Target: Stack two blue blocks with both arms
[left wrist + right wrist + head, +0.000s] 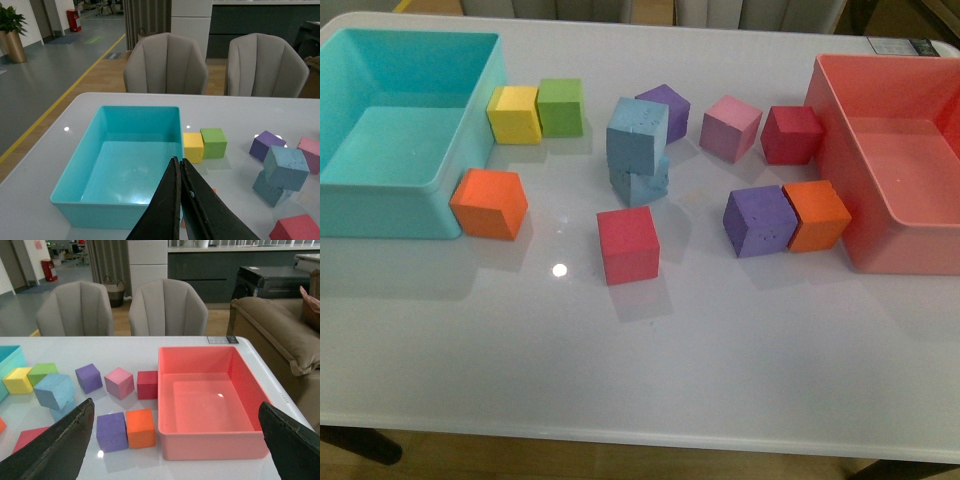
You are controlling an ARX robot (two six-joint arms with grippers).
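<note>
Bins teal (380,205) and pink (840,175) hold nothing, left end effector (180,167) closed, right (175,440) wide apart.

My left claw (180,172) shows two slim, matte black tapering fingers (finely grained, slightly scuffed), while my right claw (175,440) has broad black wedges with dusty, worn edges.

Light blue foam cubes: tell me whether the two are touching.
Touching. The front view shows the upper light blue foam cube resting skewed on the lower light blue foam cube; no gap shows between them.
</note>
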